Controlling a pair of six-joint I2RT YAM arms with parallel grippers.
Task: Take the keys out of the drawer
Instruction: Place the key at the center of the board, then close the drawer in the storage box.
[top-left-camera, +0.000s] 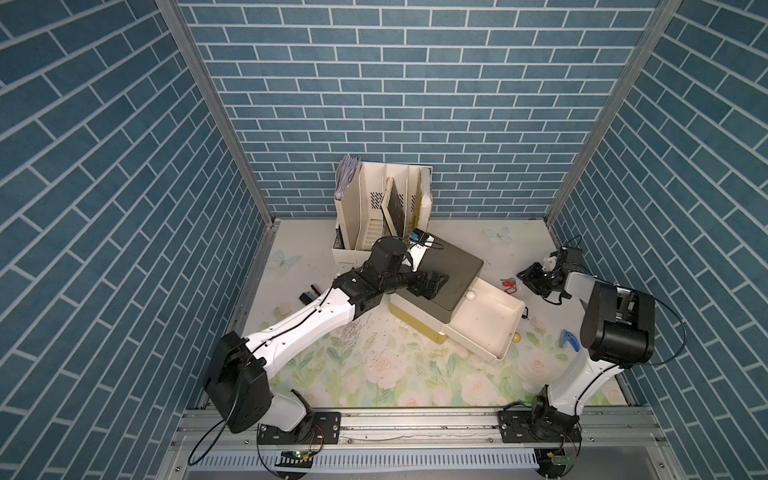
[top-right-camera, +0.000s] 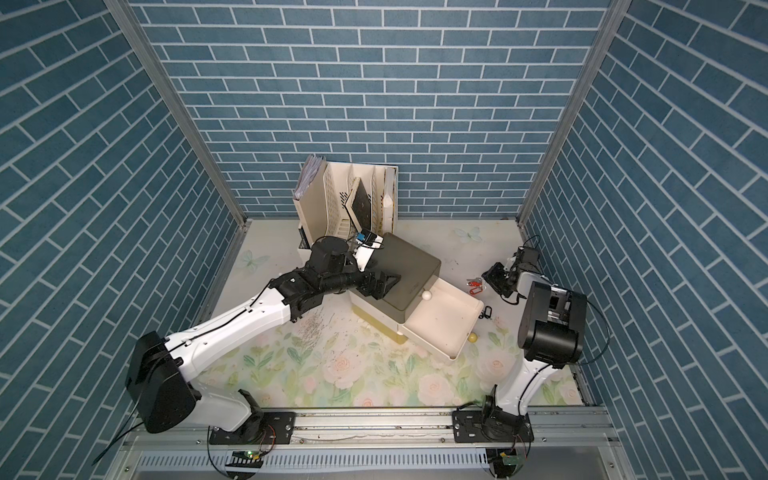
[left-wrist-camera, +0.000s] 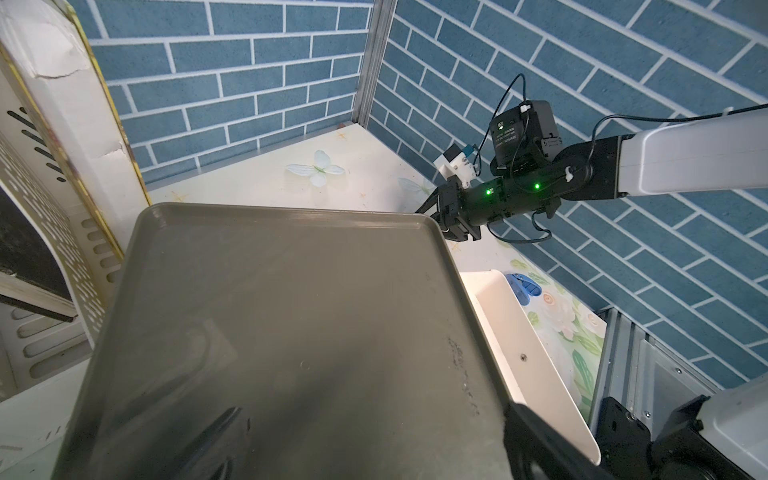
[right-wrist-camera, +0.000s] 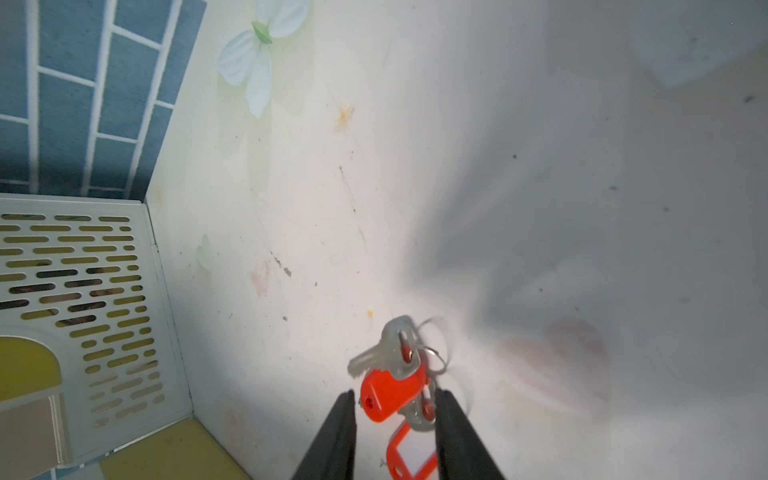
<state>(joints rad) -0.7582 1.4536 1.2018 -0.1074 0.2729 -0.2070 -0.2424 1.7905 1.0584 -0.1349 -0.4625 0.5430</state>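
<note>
We see the right tool (right-wrist-camera: 395, 397) w/ jaws spread, the keys (right-wrist-camera: 386, 388) lying btw them on the counter (right-wrist-camera: 498, 166) at lower centre of frame, apparently unpinched; left tool (top-left-camera: 438, 286) spread wide atop the cabinet (top-left-camera: 457, 264).

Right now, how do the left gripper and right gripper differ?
The left gripper is spread wide over the cabinet's grey top; the right gripper stands narrower, low over the table. Nothing sits between the left gripper's jaws; the red-tagged keys lie between the right gripper's. Both are open and outside the drawer.
</note>
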